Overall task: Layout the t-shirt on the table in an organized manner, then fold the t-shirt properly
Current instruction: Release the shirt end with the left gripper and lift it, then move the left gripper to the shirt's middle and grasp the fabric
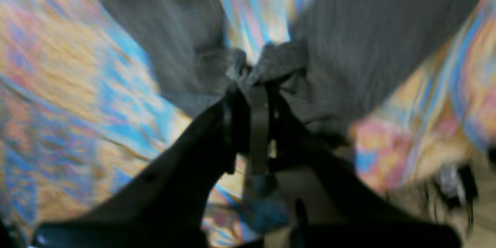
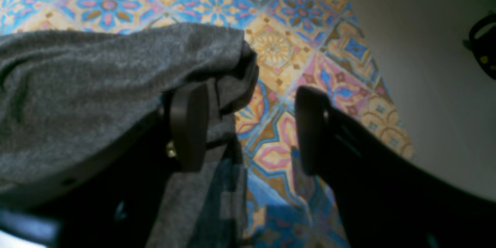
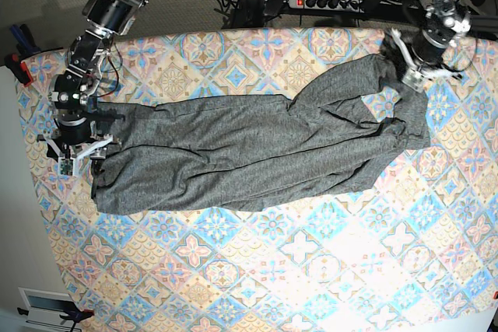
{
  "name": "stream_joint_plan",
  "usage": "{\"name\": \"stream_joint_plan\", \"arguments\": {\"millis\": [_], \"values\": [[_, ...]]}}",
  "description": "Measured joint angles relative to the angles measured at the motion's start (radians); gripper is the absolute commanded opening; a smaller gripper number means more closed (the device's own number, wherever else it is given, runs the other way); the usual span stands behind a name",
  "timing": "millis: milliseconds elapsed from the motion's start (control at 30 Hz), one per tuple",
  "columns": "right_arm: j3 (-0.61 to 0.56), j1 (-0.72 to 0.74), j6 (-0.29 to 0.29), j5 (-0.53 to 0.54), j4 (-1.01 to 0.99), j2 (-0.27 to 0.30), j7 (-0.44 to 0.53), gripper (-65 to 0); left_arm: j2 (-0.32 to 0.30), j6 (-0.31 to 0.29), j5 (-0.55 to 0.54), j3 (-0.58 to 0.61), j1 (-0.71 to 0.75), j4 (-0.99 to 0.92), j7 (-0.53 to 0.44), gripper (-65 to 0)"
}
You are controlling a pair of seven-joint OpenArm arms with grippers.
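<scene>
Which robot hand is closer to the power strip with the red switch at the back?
The left gripper. It is shut on the t-shirt a little in front of the power strip, while the open right gripper sits at the shirt's far end.

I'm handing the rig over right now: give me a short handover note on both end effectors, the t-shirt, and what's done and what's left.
Left end effector: shut on a bunched bit of the t-shirt at one end.
Right end effector: open at the opposite end, hovering above the cloth's edge, nothing pinched.
T-shirt: stretched long across the table, wrinkled, the end at the left end effector twisted with a gap showing tablecloth.
Done: roughly stretched out.
Left: flatten and square it, smooth out the sleeves, then fold it.
</scene>
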Motion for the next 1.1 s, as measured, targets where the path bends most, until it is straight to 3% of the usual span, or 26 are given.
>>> {"name": "stream_joint_plan", "arguments": {"millis": [500,633,767,933,1100], "values": [[-0.002,-0.024,0.002,0.0,0.003,0.0,0.001,-30.8,0.022,-0.001,-0.066,-0.017,0.066,0.059,0.016,-62.1],[-0.002,-0.029,0.003,0.0,0.003,-0.001,0.001,-30.8,0.048,0.008,-0.051,-0.014,-0.002,0.059,0.027,-62.1],[0.003,-0.029,-0.003,-0.003,0.003,-0.033,-0.001,-30.8,0.05,0.007,-0.056,0.068,-0.068,0.065,0.013,-62.1],[-0.002,-0.027,-0.003,0.0,0.003,-0.035,0.001,-30.8,0.074,-0.002,0.095,0.202,-0.136,0.063,0.029,-62.0],[-0.002,-0.029,0.0,-0.003,0.002,-0.037,0.001,-30.8,0.19,-0.003,0.248,0.288,-0.251,0.064,0.01,-62.0]]}}
